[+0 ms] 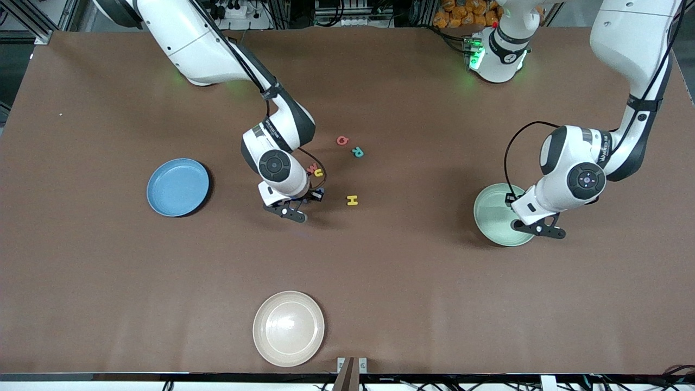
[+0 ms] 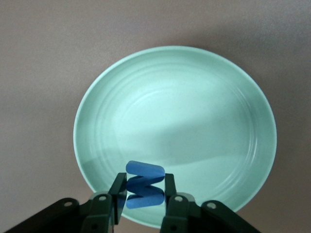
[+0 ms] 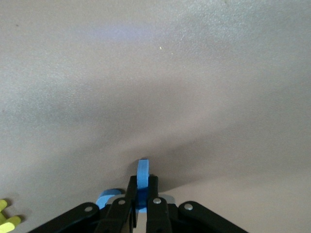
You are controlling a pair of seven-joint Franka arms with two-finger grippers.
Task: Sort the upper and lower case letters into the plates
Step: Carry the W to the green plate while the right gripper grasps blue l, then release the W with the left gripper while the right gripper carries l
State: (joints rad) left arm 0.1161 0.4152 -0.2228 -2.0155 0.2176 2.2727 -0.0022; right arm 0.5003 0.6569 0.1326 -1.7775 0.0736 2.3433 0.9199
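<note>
My left gripper (image 1: 543,231) (image 2: 143,190) is opening to let go of the blue W (image 2: 144,171) over the rim of the pale mint green plate (image 1: 491,214) (image 2: 194,116), which holds nothing. My right gripper (image 1: 293,212) (image 3: 142,196) is shut on a blue letter (image 3: 142,170), seen edge-on, low over the table. The sky blue plate (image 1: 178,187) holds nothing. Red Q (image 1: 342,140), teal R (image 1: 357,152), red w (image 1: 311,170), yellow u (image 1: 319,173) and yellow H (image 1: 352,200) lie on the table.
A cream-white plate (image 1: 289,328) sits near the table's front edge. The right arm's wrist hangs over the red w and yellow u. A yellow letter's tip (image 3: 6,219) shows at the edge of the right wrist view.
</note>
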